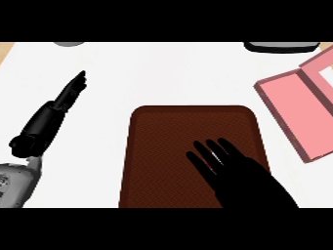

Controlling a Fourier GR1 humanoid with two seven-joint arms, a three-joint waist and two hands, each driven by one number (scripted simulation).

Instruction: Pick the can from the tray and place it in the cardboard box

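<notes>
A dark brown tray [161,146] lies at the middle of the white counter. My right hand [234,171] hovers over the tray's right half, open, fingers straight and pointing away from me. Only slivers of the can show between its fingers; the hand hides part of the tray beneath it. A pink open box [306,117] stands to the right of the tray, with a flap raised at its far end. My left hand [50,119] rests open on the left of the counter, fingers pointing up and away, well apart from the tray.
A grey round object [69,43] peeks in at the far left edge. A dark, grey-rimmed object [280,47] sits at the far right edge. Bare white counter [169,73] stretches beyond the tray.
</notes>
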